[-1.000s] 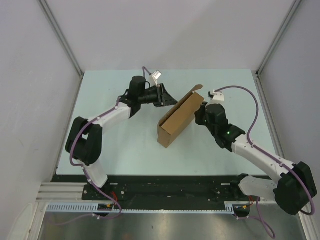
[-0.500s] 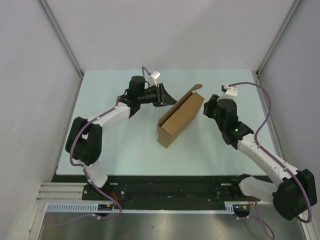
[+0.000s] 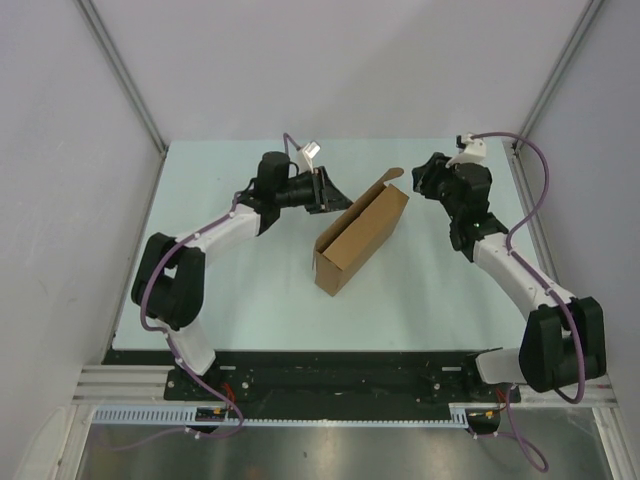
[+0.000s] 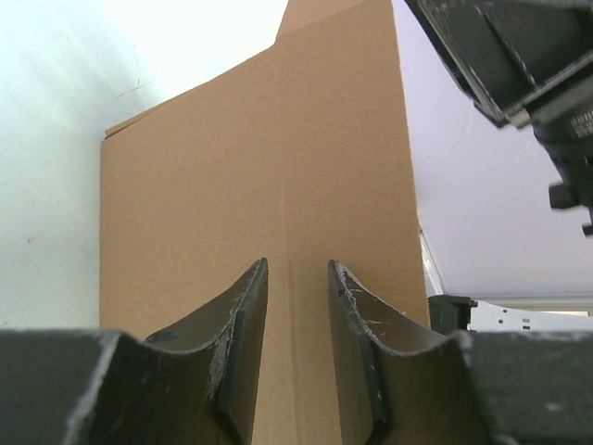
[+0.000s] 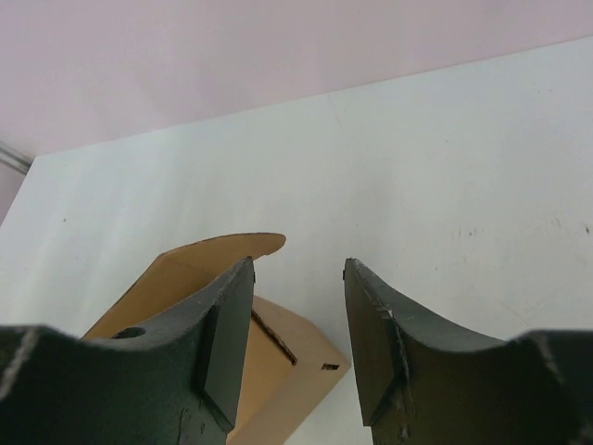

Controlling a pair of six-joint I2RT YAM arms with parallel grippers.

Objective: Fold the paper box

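pale green table (image 3: 250,290), one paper box (image 3: 360,238) — two grippers: right gripper (image 5: 298,269) spread, apart from it; left gripper (image 4: 296,271) straddles its crease, grip unclear.

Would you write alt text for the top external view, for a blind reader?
A plain brown cardboard paper box, partly erected, lies diagonally on the pale table. The left gripper sits against its long left side; the right gripper, jaws open, hangs clear of the box's far end.

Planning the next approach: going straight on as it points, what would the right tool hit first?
Likely the paper box, its open end just left of the right tool; depth is unclear, so it might reach the table instead.
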